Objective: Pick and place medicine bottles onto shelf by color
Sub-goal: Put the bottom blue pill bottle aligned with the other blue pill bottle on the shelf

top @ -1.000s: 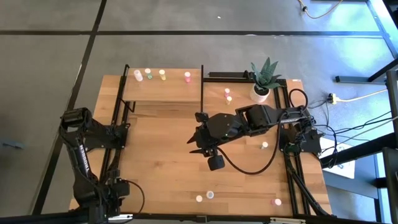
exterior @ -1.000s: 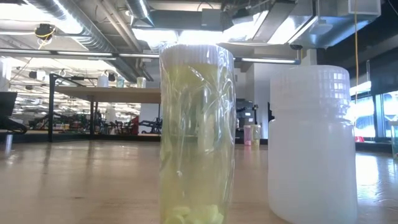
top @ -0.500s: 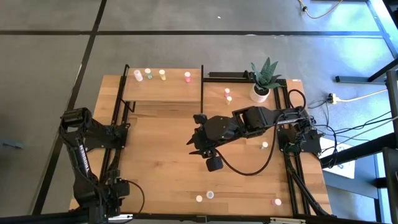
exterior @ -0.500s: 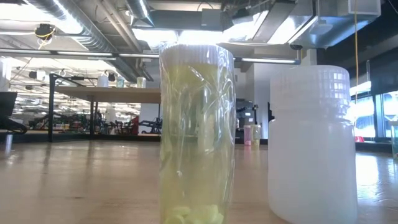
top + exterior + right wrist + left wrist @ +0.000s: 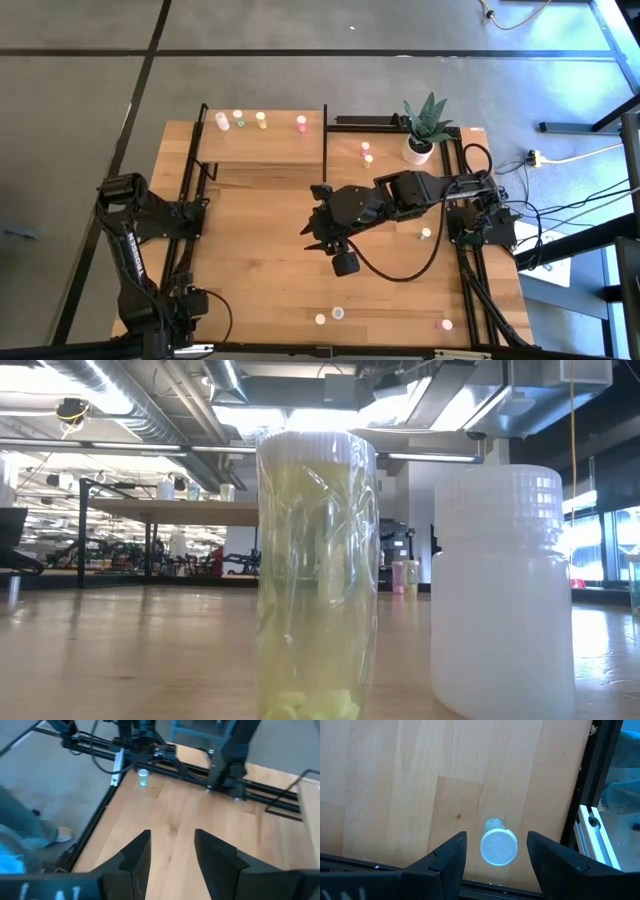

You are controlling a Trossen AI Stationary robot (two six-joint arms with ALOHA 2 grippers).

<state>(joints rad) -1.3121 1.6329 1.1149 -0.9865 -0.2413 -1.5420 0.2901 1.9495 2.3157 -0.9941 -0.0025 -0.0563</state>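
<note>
High view: right claw (image 5: 312, 237) hovers mid-desk; four medicine bottles (image 5: 260, 119) stand on the shelf (image 5: 260, 150).
Low view: a yellow-tinted bottle (image 5: 316, 575) beside a white bottle (image 5: 503, 590).
Left wrist view: left claw (image 5: 495, 857), parted, empty, above a white-capped bottle (image 5: 498, 846).
Right wrist view: right claw's fingers (image 5: 135, 860) parted, empty, over the desk (image 5: 185, 820).

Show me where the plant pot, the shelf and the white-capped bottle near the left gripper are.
plant pot (image 5: 419, 150), high view, on its white side below the leaves.
shelf (image 5: 262, 145), high view, on the bare wood of its top.
white-capped bottle (image 5: 498, 847), left wrist view, on its round cap.
</note>
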